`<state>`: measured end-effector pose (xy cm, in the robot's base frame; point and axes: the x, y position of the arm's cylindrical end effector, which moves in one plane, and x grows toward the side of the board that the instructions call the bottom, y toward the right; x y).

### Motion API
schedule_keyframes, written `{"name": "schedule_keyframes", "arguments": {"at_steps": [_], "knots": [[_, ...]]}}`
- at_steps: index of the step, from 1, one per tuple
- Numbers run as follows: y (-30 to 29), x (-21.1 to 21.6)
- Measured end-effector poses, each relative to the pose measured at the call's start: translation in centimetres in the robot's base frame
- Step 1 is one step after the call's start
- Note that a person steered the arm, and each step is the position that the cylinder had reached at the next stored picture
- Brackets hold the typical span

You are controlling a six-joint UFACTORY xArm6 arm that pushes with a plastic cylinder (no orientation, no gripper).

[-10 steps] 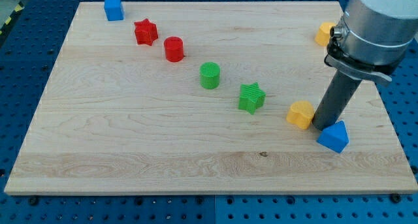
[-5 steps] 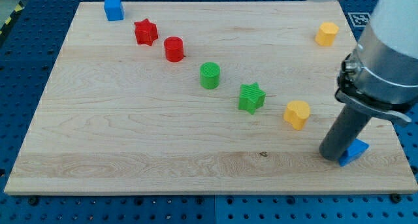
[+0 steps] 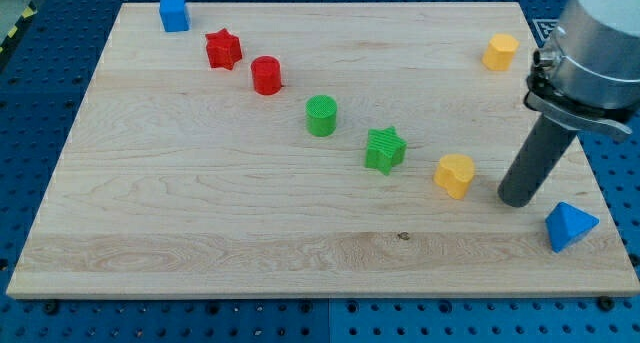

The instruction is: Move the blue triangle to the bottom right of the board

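Observation:
The blue triangle (image 3: 570, 226) lies near the board's bottom right corner, close to the right edge. My tip (image 3: 519, 198) rests on the board just up and to the left of it, with a small gap between them. A yellow heart-shaped block (image 3: 455, 174) sits to the left of my tip.
On the wooden board (image 3: 200, 213): a blue cube (image 3: 174, 13) at top left, then a red star (image 3: 223, 49), a red cylinder (image 3: 266, 75), a green cylinder (image 3: 321, 115) and a green star (image 3: 385, 149) in a diagonal line. A yellow block (image 3: 500, 52) sits at top right.
The blue triangle has been pushed down and to the right towards the board's corner. My tip went down with it, then drew back up, off the triangle.

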<state>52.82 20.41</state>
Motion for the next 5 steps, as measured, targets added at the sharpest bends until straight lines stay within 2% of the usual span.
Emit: {"name": "schedule_keyframes", "arguments": {"at_steps": [2,4,5], "knots": [[2.6,0.4],[2.8,2.2],[2.6,-0.1]]}}
